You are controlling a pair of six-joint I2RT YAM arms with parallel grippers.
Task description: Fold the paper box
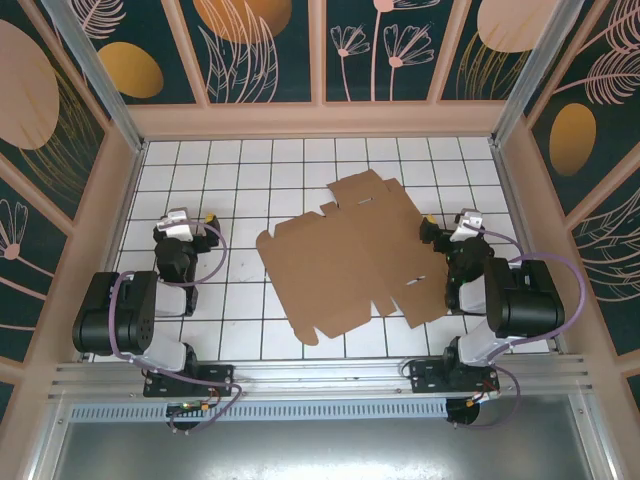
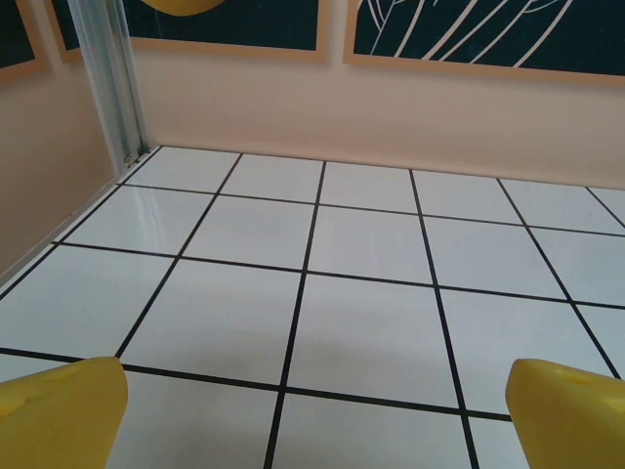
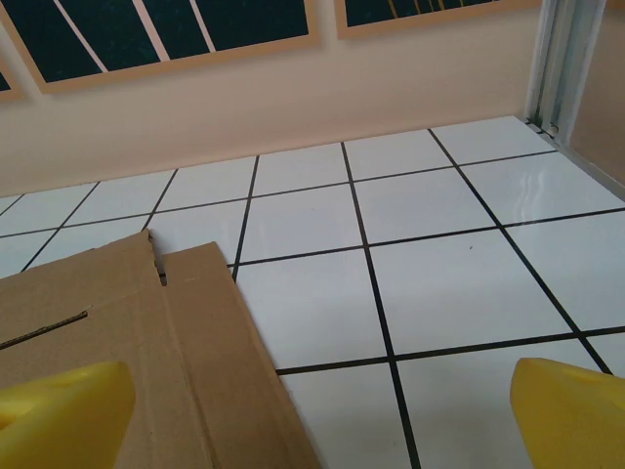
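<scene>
Jaws on both arms are spread wide and hold nothing. Seen from the left wrist, the left jaws show two yellow fingertips point(image 2: 61, 410) at the bottom corners, far apart, with white tiles of the worktop point(image 2: 371, 254) between them. Seen from the right wrist, the right jaws look the same, one yellow tip point(image 3: 63, 415) in each bottom corner.

The paper box point(image 1: 345, 255) lies flat on the worktop, near the middle and a bit to the right side. It is a brown sheet, not folded up, with flaps and little tabs sticking out all round. It sits at a slant to the black lines of the tiles. From above, the right arm point(image 1: 520, 295) is just beside the sheet's right edge, and I cannot tell if its front end touches it. The left arm point(image 1: 125, 315) is well apart from the sheet, over bare tiles. From the right wrist, part of the brown sheet with a thin slit in it shows low on the left of that view, behind one yellow tip. Dark blue walls point(image 1: 260, 50) with flowers and leaves stand round the worktop
</scene>
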